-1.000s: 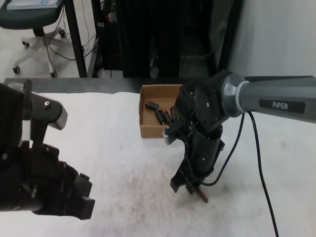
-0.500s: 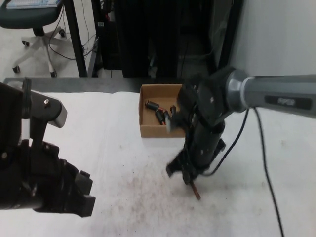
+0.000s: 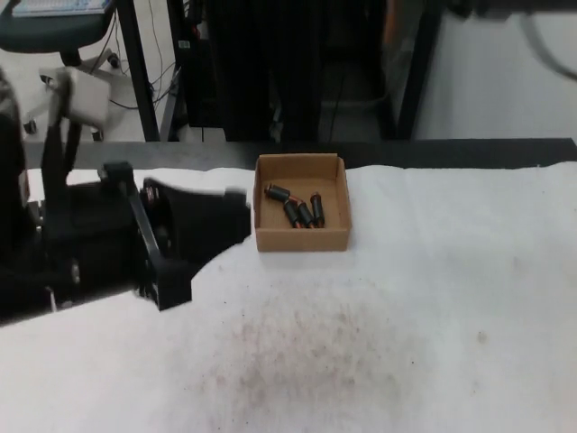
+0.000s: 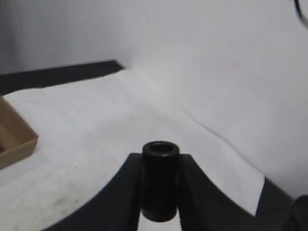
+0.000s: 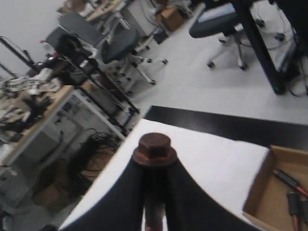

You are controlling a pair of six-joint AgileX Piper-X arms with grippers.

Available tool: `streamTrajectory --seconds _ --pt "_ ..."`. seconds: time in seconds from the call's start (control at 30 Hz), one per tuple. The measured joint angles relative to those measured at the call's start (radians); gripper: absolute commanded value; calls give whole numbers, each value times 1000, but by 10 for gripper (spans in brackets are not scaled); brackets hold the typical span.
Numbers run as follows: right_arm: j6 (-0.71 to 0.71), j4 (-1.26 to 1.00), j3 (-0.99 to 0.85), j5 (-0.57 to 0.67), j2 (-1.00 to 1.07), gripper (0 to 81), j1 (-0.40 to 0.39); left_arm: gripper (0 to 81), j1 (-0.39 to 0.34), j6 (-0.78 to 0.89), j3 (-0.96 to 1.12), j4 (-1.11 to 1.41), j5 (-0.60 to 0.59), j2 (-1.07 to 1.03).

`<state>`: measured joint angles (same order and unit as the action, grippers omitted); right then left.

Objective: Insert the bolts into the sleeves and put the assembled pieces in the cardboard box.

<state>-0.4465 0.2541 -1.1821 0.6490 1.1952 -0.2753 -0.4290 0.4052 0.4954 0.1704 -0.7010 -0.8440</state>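
**A:** Where is the sleeve (image 4: 160,183)?

**B:** It is pinched in the left gripper (image 4: 160,163). The two fingers (image 4: 120,192) are closed against its sides, and its open bore faces the wrist camera. It hangs above the white cloth (image 3: 406,316), apart from the cardboard box (image 3: 302,239).

**A:** How will it handle?

**B:** It is probably stiff and light. It is a short, dark, smooth cylinder, so it won't crush, but a smooth round wall can roll or slide in a two-point pinch. The mid-body grip suits it, because the bore mouth stays free.

**A:** And the bolt (image 5: 154,148)?

**B:** The right gripper (image 5: 154,168) is clamped on it just under the flanged hex head. The head is rusty brown, so the surface is likely rough and grips well. The bolt looks rigid and small, with little weight. Its shank is hidden between the fingers, so how much of the tip stands clear cannot be told.

**A:** Is that the best place to hold it?

**B:** High on the shank near the head seems right, because it leaves the far end free to enter the bore. The risk is misalignment. Both parts are hard, so a tilted approach would jam or twist one of them in its grip rather than give.

**A:** And the box?

**B:** Four assembled pieces (image 3: 296,209) already lie inside it. They are loose, and some touch each other.
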Motion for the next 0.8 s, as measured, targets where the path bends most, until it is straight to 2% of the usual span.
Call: streamTrajectory --seconds 0.17,0.33,0.57,0.8 --pt "-3 -178 129 126 -135 8 -52 3 -73 135 -63 307 -34 -98" --pt "47 -299 223 138 -156 8 -96 3 -173 145 -64 442 -43 -200" --pt "56 -310 294 123 -153 8 -108 3 -202 -9 -64 477 -45 -253" --pt "56 -362 297 121 -153 8 -118 3 -202 -275 -64 478 87 -253"
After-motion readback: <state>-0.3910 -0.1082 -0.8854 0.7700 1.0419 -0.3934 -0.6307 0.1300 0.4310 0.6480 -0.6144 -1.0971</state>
